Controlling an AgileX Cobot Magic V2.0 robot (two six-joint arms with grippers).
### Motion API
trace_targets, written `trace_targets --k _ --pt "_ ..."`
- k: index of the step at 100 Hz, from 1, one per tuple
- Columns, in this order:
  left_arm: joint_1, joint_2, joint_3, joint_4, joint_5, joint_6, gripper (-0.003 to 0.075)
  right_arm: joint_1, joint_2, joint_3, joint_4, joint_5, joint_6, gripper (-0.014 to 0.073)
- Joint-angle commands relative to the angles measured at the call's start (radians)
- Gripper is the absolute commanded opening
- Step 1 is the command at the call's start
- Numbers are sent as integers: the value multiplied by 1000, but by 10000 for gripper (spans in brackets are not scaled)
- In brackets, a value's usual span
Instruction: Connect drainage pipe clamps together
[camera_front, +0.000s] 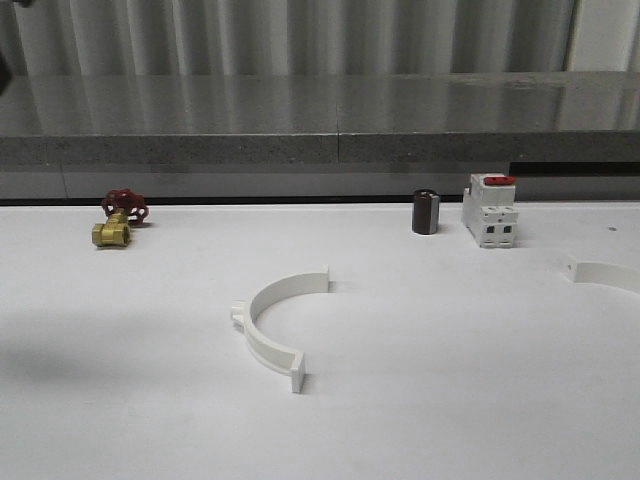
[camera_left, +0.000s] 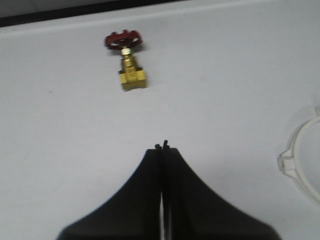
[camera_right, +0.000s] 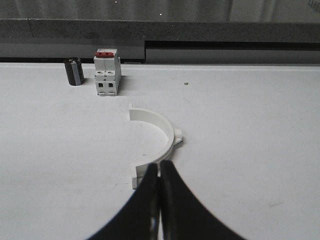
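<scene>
Two white plastic semicircular half-ring clamps are seen lying well apart on the white table (camera_front: 120, 400): one clamp (camera_front: 276, 323) near the middle, its open side turned right, the other clamp (camera_front: 605, 273) at the right edge. The right hand (camera_right: 160, 165), fingers pressed together and empty, is held just beside the second clamp, whose open side faces left. The left hand (camera_left: 162, 146), likewise closed on nothing, is pointed toward a single brass valve with a red handwheel (camera_left: 129, 60), with the middle clamp off to its right.

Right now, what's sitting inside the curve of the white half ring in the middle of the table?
Nothing. Inside the middle clamp half there is just bare white table. It lies flat and open, so nothing is hidden there. The other clamp half lies apart, at the right edge.
</scene>
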Motion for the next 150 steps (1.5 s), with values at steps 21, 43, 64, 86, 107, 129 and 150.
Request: trace_targets --k 21,43,64,86,107,129,150 --pt "91 -411 273 -29 -97 12 -20 -6 -15 -15 1 -78 -6 -68" --pt "91 -750 426 -63 -50 12 -20 -6 -15 -15 1 -78 -6 -68" --pt "91 -1027 518 -63 65 0 -20 -6 -15 -15 1 -78 -6 -68" --pt "91 -1203 576 -61 99 -49 -20 -6 -15 -15 1 -78 -6 -68" --pt "91 -1238 576 -56 97 -48 -20 -6 -15 -15 1 -78 -6 -68" --pt "91 -1238 576 -56 97 -48 -20 -6 -16 -15 1 -97 -6 -68" --pt "91 -1238 576 -56 97 -48 -20 -6 -16 -15 1 -147 -6 -68"
